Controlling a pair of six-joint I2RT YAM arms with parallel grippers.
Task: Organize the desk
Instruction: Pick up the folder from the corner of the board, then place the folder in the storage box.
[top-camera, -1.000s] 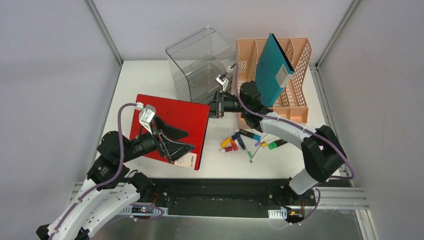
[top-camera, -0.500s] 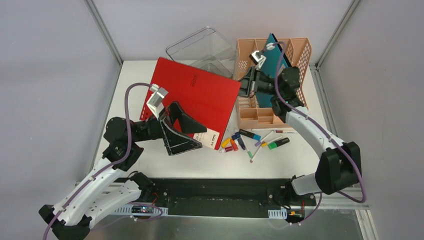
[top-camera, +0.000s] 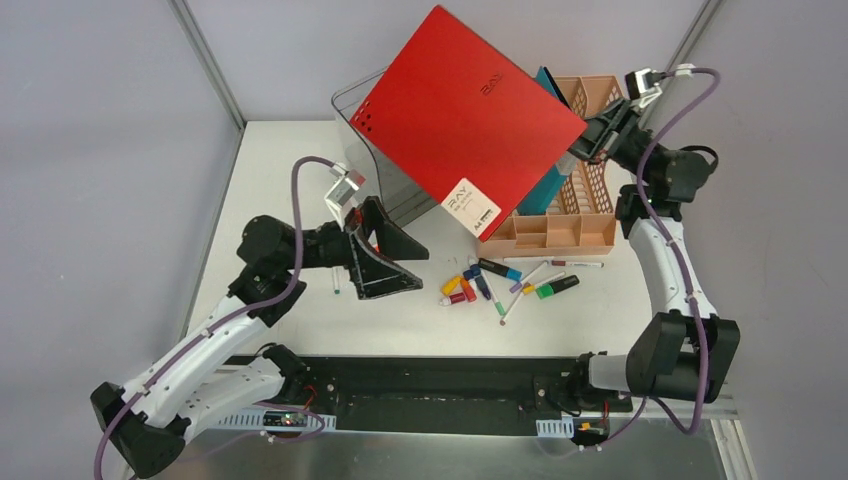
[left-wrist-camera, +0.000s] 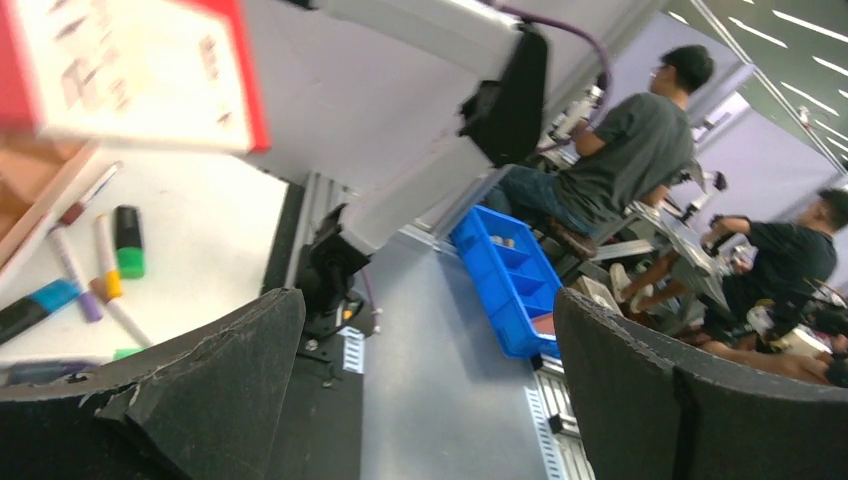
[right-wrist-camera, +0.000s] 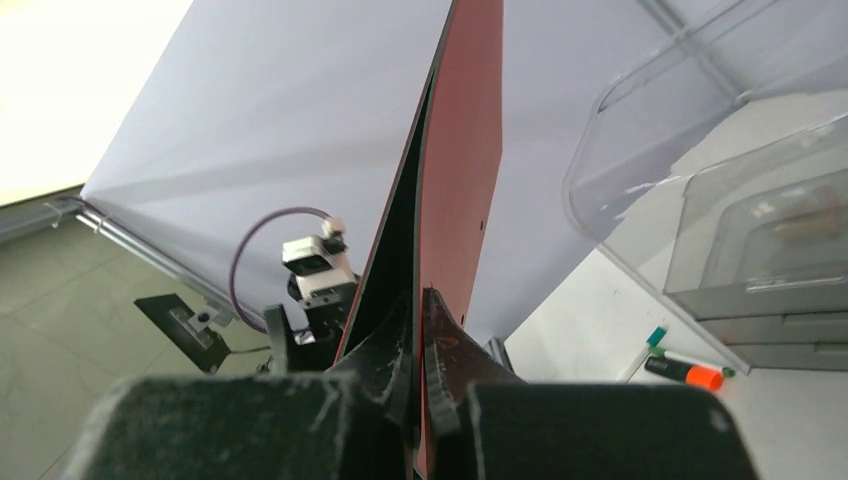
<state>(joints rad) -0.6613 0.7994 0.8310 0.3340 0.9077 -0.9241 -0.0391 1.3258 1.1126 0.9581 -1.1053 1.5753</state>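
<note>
A red folder (top-camera: 465, 120) hangs tilted in the air over a clear box (top-camera: 352, 112) and a peach rack (top-camera: 592, 205), which holds a teal folder (top-camera: 545, 190). Loose markers (top-camera: 500, 280) lie scattered just before the rack.

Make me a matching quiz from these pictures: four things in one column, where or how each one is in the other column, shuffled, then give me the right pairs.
Things
1. red folder
2. teal folder
3. markers
4. left gripper

Place or state
A. lying loose on the desk
B. open, holding nothing
C. standing in the file rack
D. held up in the air by the right gripper

Pairs: 1-D, 2-C, 3-A, 4-B
</note>
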